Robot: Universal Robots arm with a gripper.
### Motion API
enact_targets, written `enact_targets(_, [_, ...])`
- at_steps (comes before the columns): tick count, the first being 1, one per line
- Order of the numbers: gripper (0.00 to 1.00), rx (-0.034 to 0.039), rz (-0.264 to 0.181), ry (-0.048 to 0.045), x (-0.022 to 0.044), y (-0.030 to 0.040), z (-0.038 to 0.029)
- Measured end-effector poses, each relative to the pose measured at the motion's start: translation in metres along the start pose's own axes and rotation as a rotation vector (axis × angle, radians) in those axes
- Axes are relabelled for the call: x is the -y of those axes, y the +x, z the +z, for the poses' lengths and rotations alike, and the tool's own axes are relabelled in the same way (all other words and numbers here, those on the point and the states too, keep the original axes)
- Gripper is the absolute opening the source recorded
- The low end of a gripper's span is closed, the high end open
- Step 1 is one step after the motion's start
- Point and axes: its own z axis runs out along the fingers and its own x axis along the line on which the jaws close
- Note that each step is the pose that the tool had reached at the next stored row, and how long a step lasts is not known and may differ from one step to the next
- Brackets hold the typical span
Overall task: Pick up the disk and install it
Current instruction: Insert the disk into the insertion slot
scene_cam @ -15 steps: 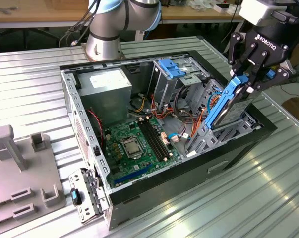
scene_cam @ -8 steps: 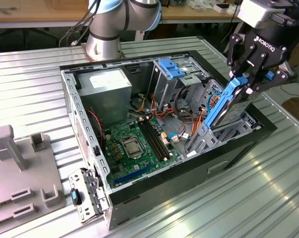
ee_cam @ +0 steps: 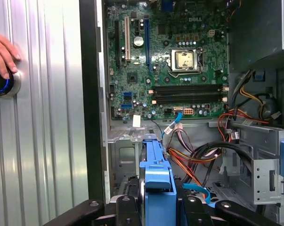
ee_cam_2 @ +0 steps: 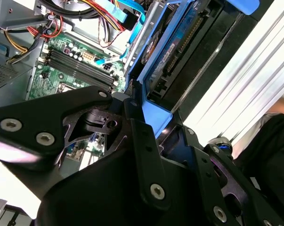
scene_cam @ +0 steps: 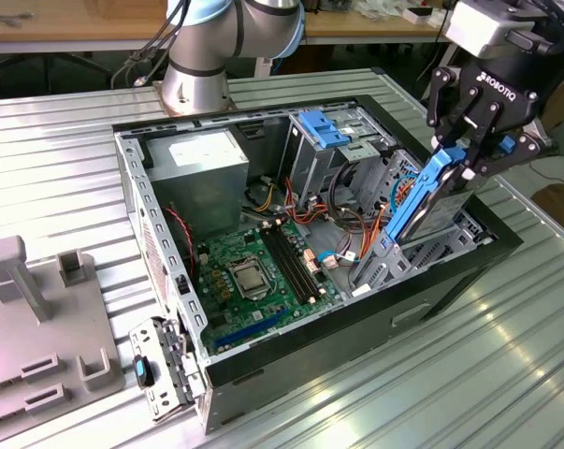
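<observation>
Ribbed metal table (scene_cam: 492, 374). Open PC case (scene_cam: 375, 323) on its side, mid-table. Grey fixture plate (scene_cam: 38, 351) at exterior view's left. Arm base (scene_cam: 195, 89) behind case. Round button (ee_cam: 1, 85) on table, hand (ee_cam: 1, 49) touching it.

Blue-railed dark disk (scene_cam: 422, 201), green motherboard (scene_cam: 253, 271), black tool (scene_cam: 467, 157), ribbed silver table (scene_cam: 506, 374).

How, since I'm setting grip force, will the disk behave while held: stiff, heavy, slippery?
Probably stiff: the disk is a flat slab, tilted in the gripper without sagging. Likely heavy for its size, judging by the grey metal body between blue rails. The smooth plastic rails might slip or pivot, since it is gripped at its upper end alone.
</observation>
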Motion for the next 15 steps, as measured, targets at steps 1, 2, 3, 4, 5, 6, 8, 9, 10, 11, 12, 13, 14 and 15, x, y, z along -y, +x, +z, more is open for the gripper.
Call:
enact_targets(1, [0.37,0.0,0.0,0.0,0.0,0.0,0.0006])
enact_targets(2, [0.37,0.0,0.0,0.0,0.0,0.0,0.001])
enact_targets(3, [0.37,0.0,0.0,0.0,-0.0001,0.0,0.0014])
enact_targets(4, [0.37,0.0,0.0,0.0,-0.0001,0.0,0.0017])
enact_targets(5, [0.37,0.0,0.0,0.0,-0.0001,-0.0001,0.0022])
enact_targets(6, [0.37,0.0,0.0,0.0,-0.0001,-0.0001,0.0027])
enact_targets(8, [0.37,0.0001,0.0,0.0,-0.0001,-0.0001,0.0039])
enact_targets(9, [0.37,0.0001,0.0,0.0,-0.0002,-0.0001,0.0043])
enact_targets(10, [0.37,0.0,0.0,0.0,-0.0002,-0.0001,0.0049])
enact_targets(11, [0.37,0.0001,0.0,0.0,-0.0002,-0.0002,0.0057])
enact_targets(12, [0.37,0.0,0.0,0.0,-0.0003,-0.0002,0.0064])
enact_targets(13, [0.37,0.0001,0.0,0.0,-0.0003,-0.0002,0.0069])
enact_targets(14, [0.37,0.0,0.0,0.0,-0.0003,-0.0002,0.0072])
enact_targets(15, [0.37,0.0,0.0,0.0,-0.0003,-0.0002,0.0078])
